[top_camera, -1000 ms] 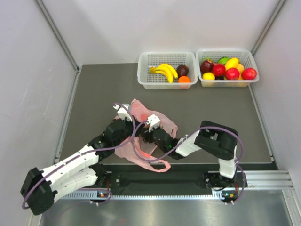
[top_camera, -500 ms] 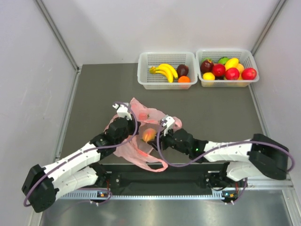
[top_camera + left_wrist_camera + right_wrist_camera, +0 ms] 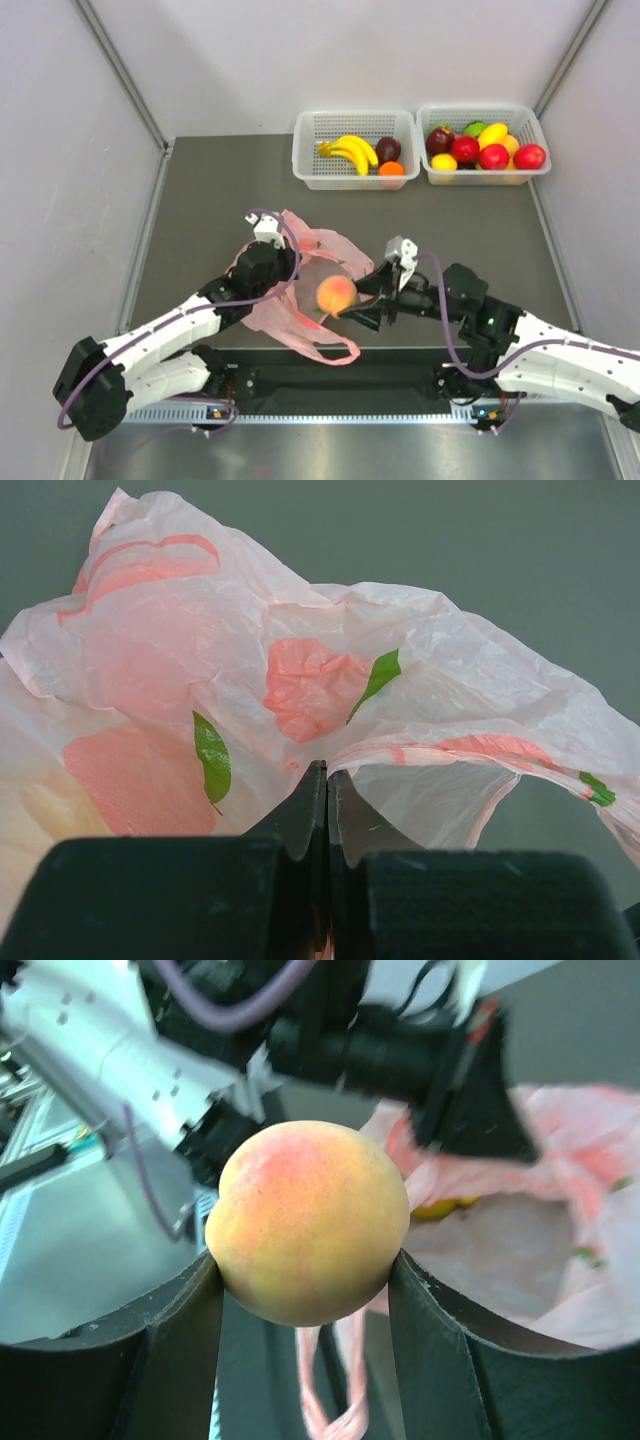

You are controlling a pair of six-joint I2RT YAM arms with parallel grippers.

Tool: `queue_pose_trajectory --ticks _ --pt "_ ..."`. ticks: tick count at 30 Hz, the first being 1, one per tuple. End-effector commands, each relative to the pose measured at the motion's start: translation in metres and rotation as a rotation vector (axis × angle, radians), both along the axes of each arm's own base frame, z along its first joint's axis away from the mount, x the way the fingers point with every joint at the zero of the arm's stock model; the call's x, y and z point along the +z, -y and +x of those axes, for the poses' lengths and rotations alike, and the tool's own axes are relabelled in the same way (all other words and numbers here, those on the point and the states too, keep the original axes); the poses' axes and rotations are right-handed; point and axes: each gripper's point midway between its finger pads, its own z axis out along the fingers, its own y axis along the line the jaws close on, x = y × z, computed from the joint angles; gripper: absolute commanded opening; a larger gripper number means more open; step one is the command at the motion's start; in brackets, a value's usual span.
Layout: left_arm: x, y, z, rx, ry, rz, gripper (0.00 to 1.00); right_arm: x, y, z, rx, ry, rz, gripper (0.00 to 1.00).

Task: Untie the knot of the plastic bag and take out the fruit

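The pink plastic bag (image 3: 300,262) lies crumpled at the front middle of the table with its mouth open. My left gripper (image 3: 274,263) is shut on the bag's edge (image 3: 300,680), with thin plastic pinched between the jaws. My right gripper (image 3: 345,298) is shut on a peach-pink round fruit (image 3: 336,294) and holds it over the bag's open mouth, above the table. In the right wrist view the fruit (image 3: 308,1222) sits between both fingers. A yellow fruit (image 3: 445,1207) shows inside the bag (image 3: 560,1210). The handle loops (image 3: 335,350) trail toward the front edge; I cannot tell whether a knot remains.
Two white baskets stand at the back. The left basket (image 3: 310,170) holds bananas, a dark round fruit and an orange one. The right basket (image 3: 430,172) holds several mixed fruits. The table's front rail (image 3: 400,375) runs just below the bag.
My right gripper has drawn the peach-pink fruit out of the bag and to the right, and its arm has swung out to the right. My left gripper keeps its hold on the bag.
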Motion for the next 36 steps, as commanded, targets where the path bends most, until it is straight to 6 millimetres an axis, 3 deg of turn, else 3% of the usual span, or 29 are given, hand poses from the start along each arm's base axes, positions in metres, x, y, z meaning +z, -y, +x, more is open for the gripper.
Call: queue_pose_trajectory --ticks 1,3,4,5,6,7,8,9,10,13,14,16,20,23,25,26,27,28,30,31,32,33,34,36 --pt "0.027 0.008 0.009 -0.013 0.069 -0.054 0.0 0.036 0.014 0.038 -0.133 0.085 -0.01 0.0" --pt "0.029 0.009 0.007 -0.021 0.074 -0.063 0.0 0.051 0.024 0.08 -0.334 0.073 -0.028 0.0" --pt "0.029 0.009 0.007 -0.026 0.074 -0.064 0.0 0.053 0.043 0.116 -0.521 0.069 -0.048 0.0" --pt "0.031 0.009 0.005 -0.035 0.078 -0.068 0.0 0.046 0.047 0.138 -0.601 0.052 -0.088 0.0" --pt "0.031 0.01 0.004 -0.042 0.078 -0.07 0.0 0.062 0.053 0.155 -0.671 0.061 -0.072 0.0" --pt "0.032 0.011 0.004 -0.049 0.08 -0.07 0.0 0.063 0.073 0.184 -0.806 0.057 -0.091 0.0" --pt "0.033 0.011 0.002 -0.057 0.081 -0.071 0.0 0.061 0.073 0.206 -0.868 0.047 -0.122 0.0" --pt "0.034 0.012 0.001 -0.065 0.082 -0.074 0.0 0.06 0.09 0.23 -0.959 0.044 -0.138 0.0" --pt "0.035 0.012 0.0 -0.073 0.085 -0.077 0.0 0.059 0.093 0.245 -0.989 0.045 -0.152 0.0" --pt "0.036 0.014 -0.005 -0.096 0.079 -0.087 0.0 0.047 0.097 0.305 -1.06 0.024 -0.211 0.0" --pt "0.037 0.015 -0.006 -0.104 0.079 -0.095 0.0 0.04 0.089 0.329 -1.061 0.017 -0.244 0.0" --pt "0.038 0.016 -0.01 -0.118 0.08 -0.107 0.0 0.035 0.085 0.354 -1.051 0.018 -0.258 0.0" --pt "0.038 0.017 -0.013 -0.134 0.077 -0.113 0.0 0.021 0.057 0.407 -0.994 0.024 -0.276 0.0" --pt "0.037 0.019 -0.016 -0.152 0.069 -0.112 0.0 0.01 0.038 0.438 -0.961 0.014 -0.283 0.05" --pt "0.038 0.02 -0.018 -0.16 0.066 -0.116 0.0 -0.008 0.025 0.448 -0.9 -0.028 -0.319 0.15" --pt "0.038 0.02 -0.019 -0.163 0.065 -0.117 0.0 -0.015 0.012 0.462 -0.87 -0.039 -0.323 0.2" --pt "0.038 0.02 -0.019 -0.164 0.067 -0.116 0.0 -0.019 0.002 0.464 -0.82 -0.055 -0.329 0.42" --pt "0.039 0.018 -0.019 -0.16 0.068 -0.113 0.0 -0.034 -0.003 0.461 -0.779 -0.098 -0.376 0.56" --pt "0.038 0.016 -0.019 -0.153 0.071 -0.106 0.0 -0.034 -0.014 0.466 -0.747 -0.11 -0.36 0.69" --pt "0.039 0.015 -0.019 -0.152 0.078 -0.105 0.0 -0.011 -0.014 0.464 -0.755 -0.08 -0.303 0.78" --pt "0.04 0.014 -0.019 -0.15 0.079 -0.105 0.0 -0.019 -0.01 0.459 -0.756 -0.089 -0.303 0.81" --pt "0.04 0.014 -0.019 -0.148 0.081 -0.104 0.0 -0.012 -0.006 0.455 -0.765 -0.076 -0.286 0.85" --pt "0.042 0.013 -0.018 -0.147 0.083 -0.103 0.0 0.002 0.001 0.444 -0.774 -0.06 -0.268 0.91" --pt "0.045 0.015 -0.019 -0.153 0.087 -0.108 0.0 0.025 0.01 0.434 -0.794 -0.02 -0.233 0.93"
